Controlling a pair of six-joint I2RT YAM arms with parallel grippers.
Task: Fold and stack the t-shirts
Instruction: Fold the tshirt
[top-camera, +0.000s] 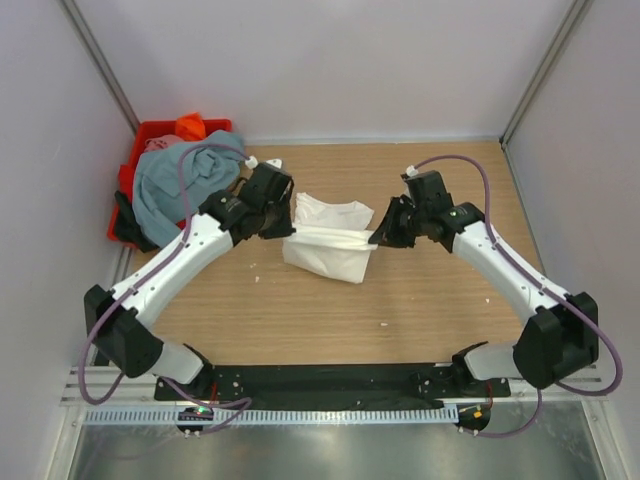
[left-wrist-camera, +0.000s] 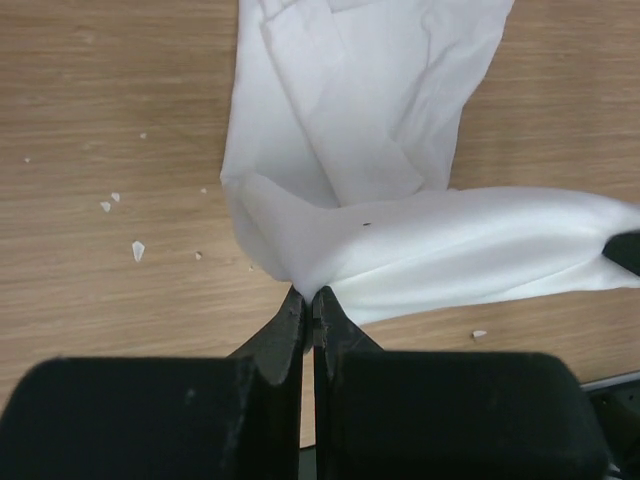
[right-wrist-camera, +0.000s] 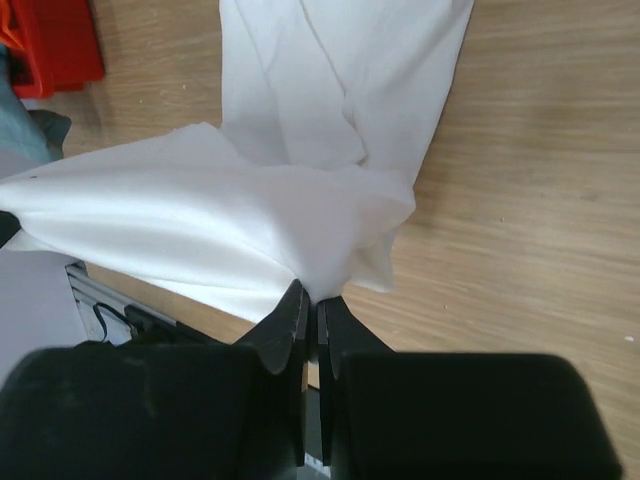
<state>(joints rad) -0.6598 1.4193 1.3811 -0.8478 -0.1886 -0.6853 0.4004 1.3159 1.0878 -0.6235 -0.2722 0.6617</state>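
Left gripper and right gripper each pinch the white t-shirt. Its taut edge spans left-right between them.

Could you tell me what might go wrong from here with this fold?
1. The left gripper and right gripper each pinch only a small tip of the white cloth t-shirt, stretched taut between them; it may slip free.
2. The rest lies creased on the wooden table, so the fold may come out uneven.
3. The grey-blue cloth shirt spilling from the red plastic crate lies beside the left arm and might snag.
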